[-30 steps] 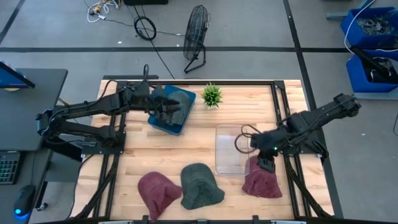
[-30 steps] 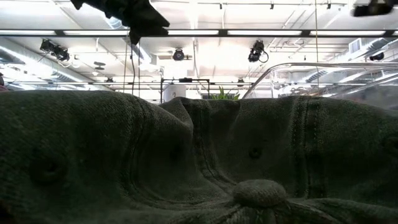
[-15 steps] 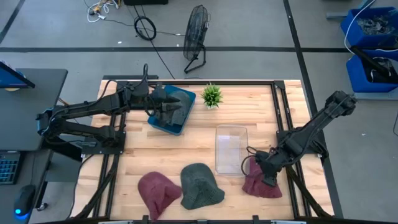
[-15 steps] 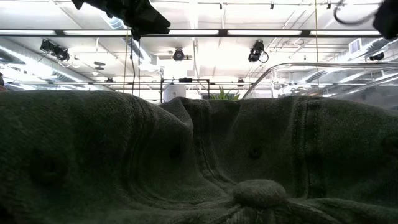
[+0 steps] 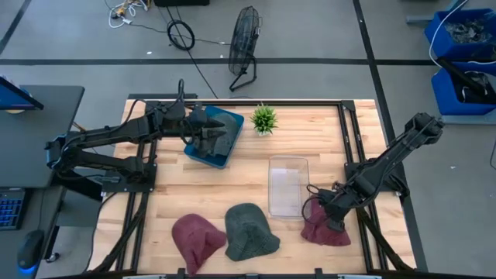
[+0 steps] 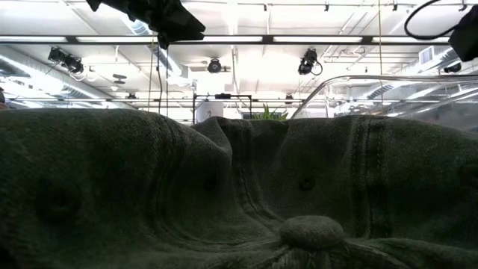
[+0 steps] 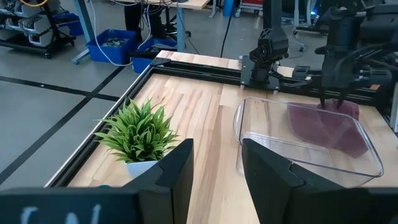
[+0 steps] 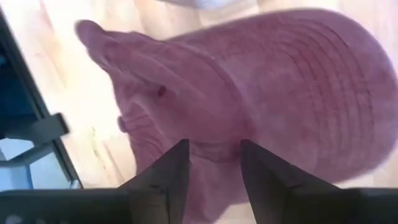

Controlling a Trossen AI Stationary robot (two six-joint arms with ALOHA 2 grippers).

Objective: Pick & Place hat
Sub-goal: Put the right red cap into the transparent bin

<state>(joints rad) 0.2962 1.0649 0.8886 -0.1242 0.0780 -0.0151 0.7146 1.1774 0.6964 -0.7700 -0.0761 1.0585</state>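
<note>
The left gripper (image 5: 208, 129) waits, fingers apart, over the blue plastic bin (image 5: 211, 152), well left of the clear rectangular plastic tray (image 5: 287, 186). Just right of that tray lies the maroon cloth cap (image 5: 326, 229); the right gripper (image 5: 332, 221) hangs over its crown, fingers apart. Soft and light, the cap probably pinches best at a crown fold.
</note>
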